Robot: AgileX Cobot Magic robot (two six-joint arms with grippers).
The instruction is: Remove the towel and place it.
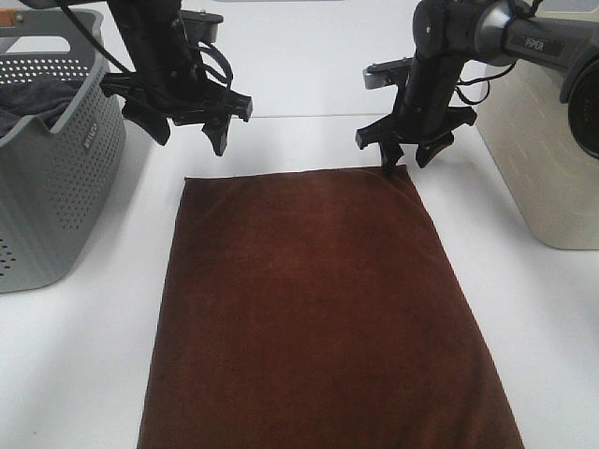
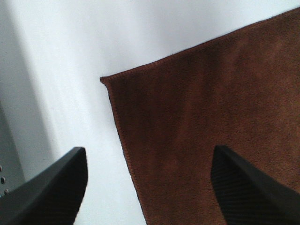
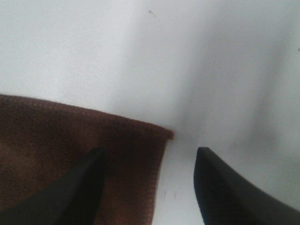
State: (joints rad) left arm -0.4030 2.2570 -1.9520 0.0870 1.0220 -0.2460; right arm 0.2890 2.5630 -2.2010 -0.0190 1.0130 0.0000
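Note:
The dark reddish-brown towel [image 1: 318, 309] lies flat on the white table, running from the middle to the front edge. My left gripper [image 1: 187, 136] is open and empty, hovering above the towel's far left corner [image 2: 104, 79]. My right gripper [image 1: 405, 159] is open and empty, low over the far right corner [image 3: 166, 133], one finger [image 3: 75, 192] over the cloth and the other [image 3: 225, 192] over bare table. The towel also shows in the left wrist view [image 2: 211, 108] and the right wrist view [image 3: 70, 136].
A grey perforated basket [image 1: 56, 178] stands at the left with a dark grey cloth [image 1: 33, 98] inside. A beige box [image 1: 552, 159] stands at the right. White table [image 1: 309, 140] lies beyond the towel.

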